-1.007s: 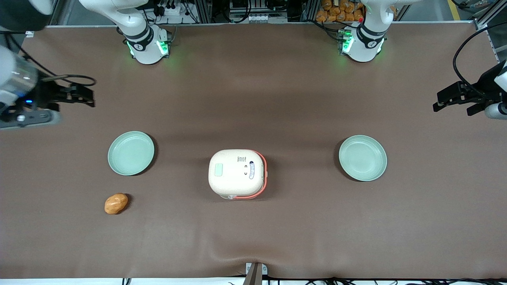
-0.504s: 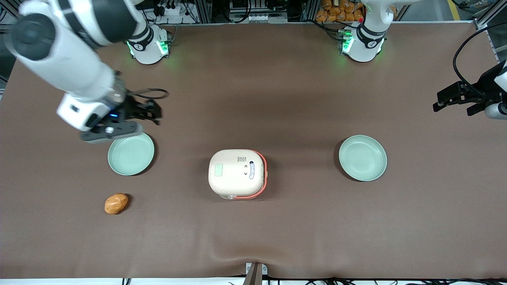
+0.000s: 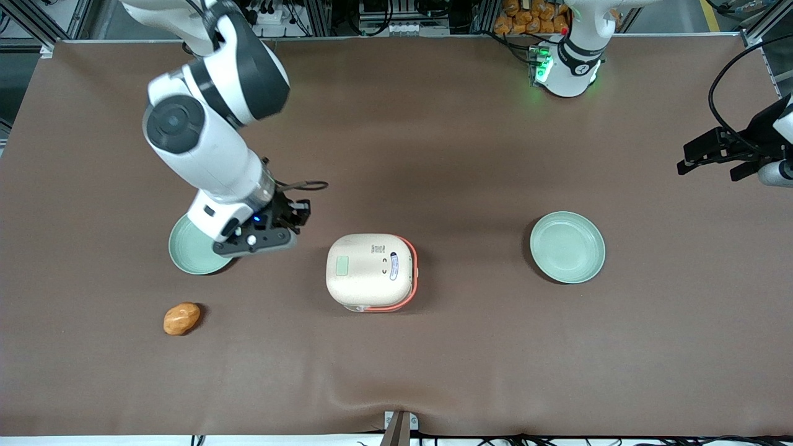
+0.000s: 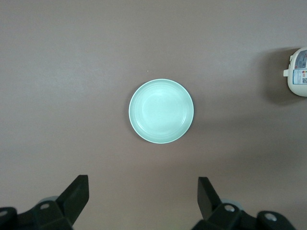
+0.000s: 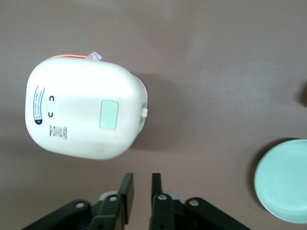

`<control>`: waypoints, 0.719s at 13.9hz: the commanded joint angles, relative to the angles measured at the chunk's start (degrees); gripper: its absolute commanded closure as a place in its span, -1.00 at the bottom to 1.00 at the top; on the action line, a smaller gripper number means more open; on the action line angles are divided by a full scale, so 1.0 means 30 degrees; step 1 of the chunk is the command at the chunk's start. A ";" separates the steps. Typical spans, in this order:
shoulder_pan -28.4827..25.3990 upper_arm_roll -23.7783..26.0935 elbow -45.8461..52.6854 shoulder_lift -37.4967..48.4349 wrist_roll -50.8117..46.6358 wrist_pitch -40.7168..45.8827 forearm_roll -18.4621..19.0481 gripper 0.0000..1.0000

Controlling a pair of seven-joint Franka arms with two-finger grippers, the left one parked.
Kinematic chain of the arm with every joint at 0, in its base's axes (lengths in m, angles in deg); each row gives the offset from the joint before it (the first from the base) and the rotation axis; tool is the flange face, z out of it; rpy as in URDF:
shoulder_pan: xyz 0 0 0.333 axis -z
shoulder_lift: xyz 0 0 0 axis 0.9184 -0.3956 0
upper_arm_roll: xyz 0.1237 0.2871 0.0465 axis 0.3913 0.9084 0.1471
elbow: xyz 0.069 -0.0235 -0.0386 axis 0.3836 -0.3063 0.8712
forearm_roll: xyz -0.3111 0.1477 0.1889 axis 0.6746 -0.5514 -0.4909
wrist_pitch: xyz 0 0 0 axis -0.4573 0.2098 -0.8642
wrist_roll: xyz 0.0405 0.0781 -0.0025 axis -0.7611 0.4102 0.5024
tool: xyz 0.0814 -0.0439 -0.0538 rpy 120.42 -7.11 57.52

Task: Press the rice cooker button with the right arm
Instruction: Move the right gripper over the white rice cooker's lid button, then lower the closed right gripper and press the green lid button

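The rice cooker (image 3: 370, 271) is cream-white with a salmon-pink band and stands at the middle of the table, lid closed. A pale green rectangular button (image 3: 341, 266) sits on its lid. It also shows in the right wrist view (image 5: 86, 115) with the button (image 5: 109, 114), and at the edge of the left wrist view (image 4: 299, 72). The right arm's gripper (image 3: 300, 214) hovers over the table beside the cooker, toward the working arm's end and apart from it. Its jaws stand nearly together with a narrow gap, holding nothing (image 5: 141, 181).
A pale green plate (image 3: 193, 255) lies partly under the right arm's wrist, also in the right wrist view (image 5: 283, 181). A second green plate (image 3: 567, 246) lies toward the parked arm's end. An orange-brown lump (image 3: 181, 318) lies nearer the front camera than the first plate.
The right arm has swung in from the table's end, over the green plate, toward the rice cooker. The cooker, the plates and the lump have not moved.
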 commanded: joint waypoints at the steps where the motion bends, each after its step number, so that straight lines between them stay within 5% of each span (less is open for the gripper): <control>1: -0.0246 -0.0231 0.0262 -0.1056 -0.0210 -0.1356 -0.0647 0.76; 10: -0.0920 -0.0260 0.0291 -0.2933 -0.0240 -0.4787 -0.0765 1.00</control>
